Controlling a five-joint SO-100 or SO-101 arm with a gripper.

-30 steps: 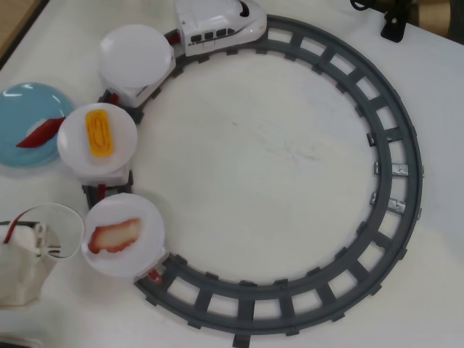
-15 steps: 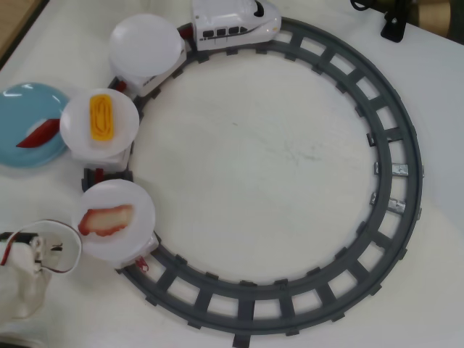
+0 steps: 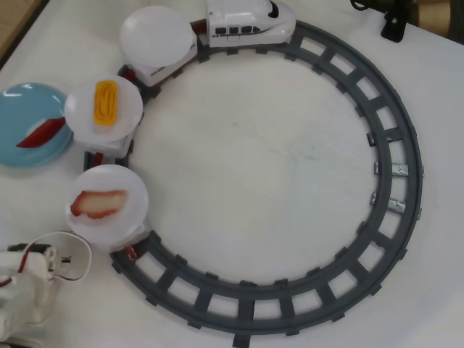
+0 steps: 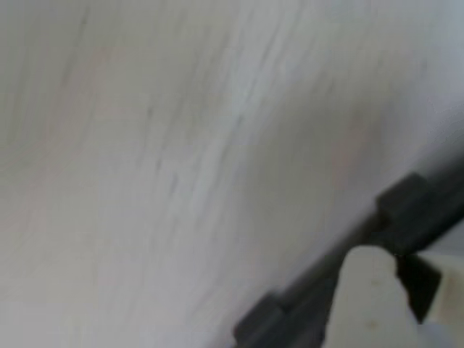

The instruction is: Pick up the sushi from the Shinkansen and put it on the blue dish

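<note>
A white worktop (image 3: 254, 167) with faint grey scuffs fills the overhead view under soft, even light. A strip of wooden floor (image 3: 13, 25) shows beyond its top-left corner.

In the overhead view, the blue dish (image 3: 22, 109) is cut off by the left edge, and the arm (image 3: 25, 290) by the lower left corner. The wrist view is blurred: the desk (image 4: 181, 145) smears, the track (image 4: 406, 206) is soft, and the claw (image 4: 406, 304) is cut off at lower right, its jaws unreadable.
</note>
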